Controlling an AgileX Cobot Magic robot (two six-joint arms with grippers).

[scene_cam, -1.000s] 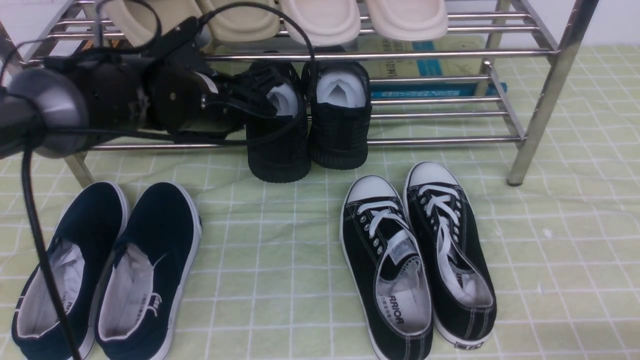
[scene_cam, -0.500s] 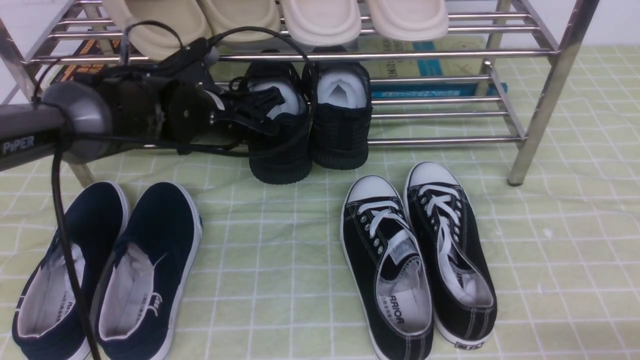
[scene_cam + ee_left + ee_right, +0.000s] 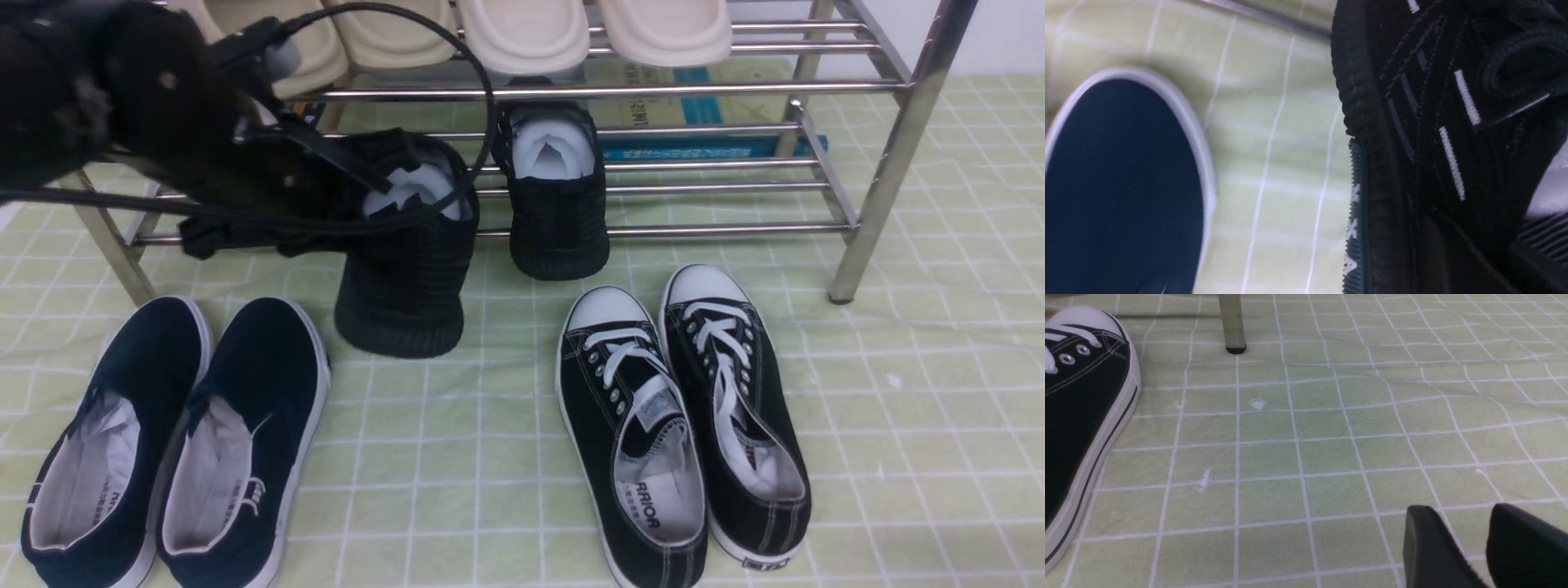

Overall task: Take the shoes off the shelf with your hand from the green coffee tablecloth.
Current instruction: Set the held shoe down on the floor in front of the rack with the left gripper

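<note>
Grip holds: first knit sneaker (image 3: 404, 278) hangs clear of the shelf (image 3: 718, 231)

Nearest you, the navy slip-ons (image 3: 171, 441) and the black canvas sneakers (image 3: 686, 416) lie toes-away on the green tablecloth (image 3: 457, 457), with bare cloth between the pairs. Your right gripper (image 3: 1464, 526) hovers low over the cloth to the right of the canvas pair, fingers apart and holding nothing. At the far end of that gap, your left gripper (image 3: 367, 189) is clamped on the collar of the first knit sneaker. The shoe tilts heel-down toward you, and you cannot tell whether its heel touches the cloth. Farther back and to that claw's right, the second knit sneaker (image 3: 559, 212) rests on the lower tier. Its long axis runs front to back, heel overhanging the front bar toward you, toe under the cream slippers (image 3: 596, 33). The left claw looks the nearer one, but it is loaded. I judge you should set this shoe down in the gap first, then reach right and back for the other collar.
</note>
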